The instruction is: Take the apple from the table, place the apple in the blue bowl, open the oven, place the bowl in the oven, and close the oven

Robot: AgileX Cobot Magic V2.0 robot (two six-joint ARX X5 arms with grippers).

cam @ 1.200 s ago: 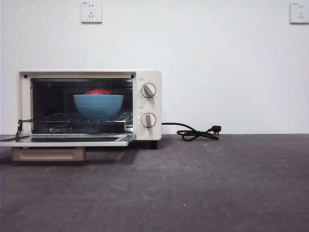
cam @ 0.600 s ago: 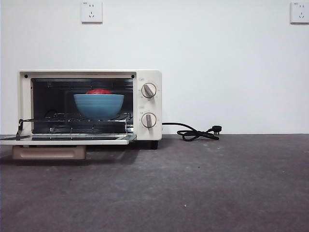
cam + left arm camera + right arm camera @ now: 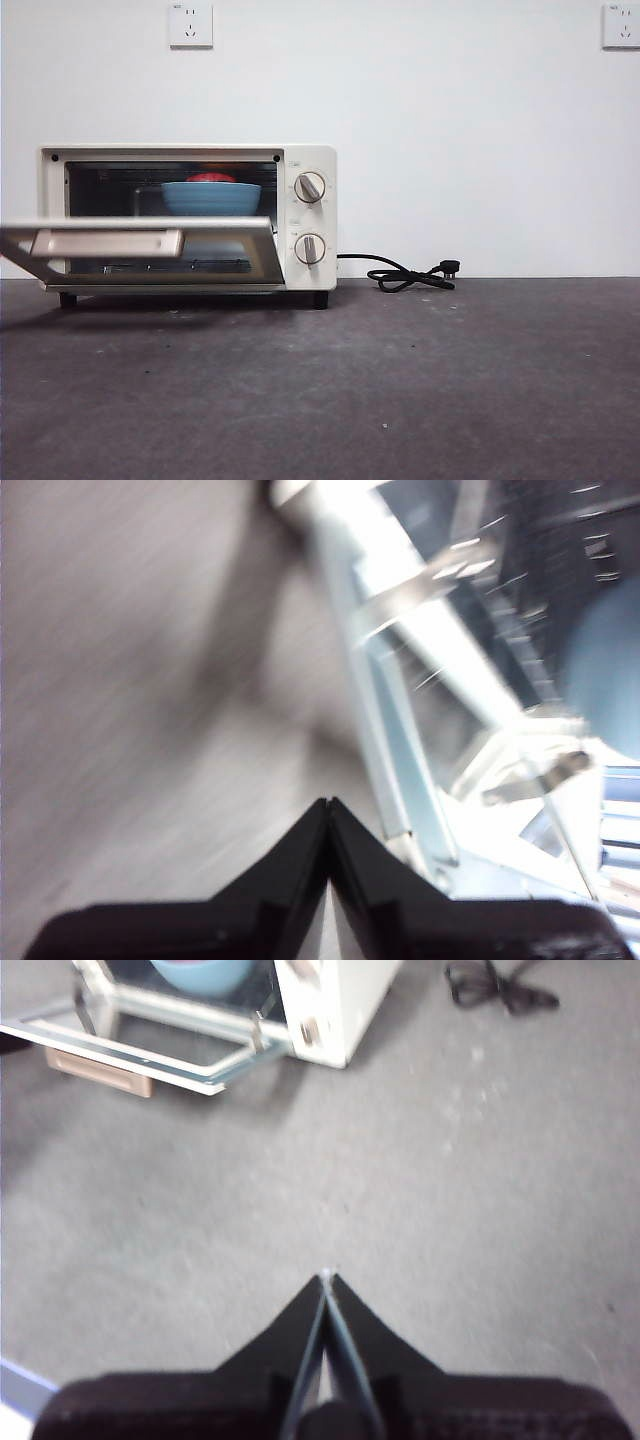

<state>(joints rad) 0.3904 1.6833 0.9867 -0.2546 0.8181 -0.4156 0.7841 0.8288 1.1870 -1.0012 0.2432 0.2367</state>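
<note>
The oven (image 3: 188,218) door is half raised, so the step in hand is closing it. To do that well, I judge the push should stay under the door's free edge near the tan handle (image 3: 106,243) and follow the hinge's arc until the glass seats flush against the cream frame; a sideways shove could slide the whole oven along the counter (image 3: 420,390).

The oven is a small cream-white box with a dark glass door, two round knobs (image 3: 309,187) on its right panel and a black cord (image 3: 405,275) trailing toward the counter's back edge. It stands at the back left of the counter. Inside, on the rack, sits the blue bowl (image 3: 211,197) with the red apple (image 3: 211,178) showing above its rim.

The left tool (image 3: 329,815) is just beside the door's corner, jaws pressed together on nothing. The right tool (image 3: 327,1285) hangs over bare counter well apart from the oven, jaws likewise closed and empty.
</note>
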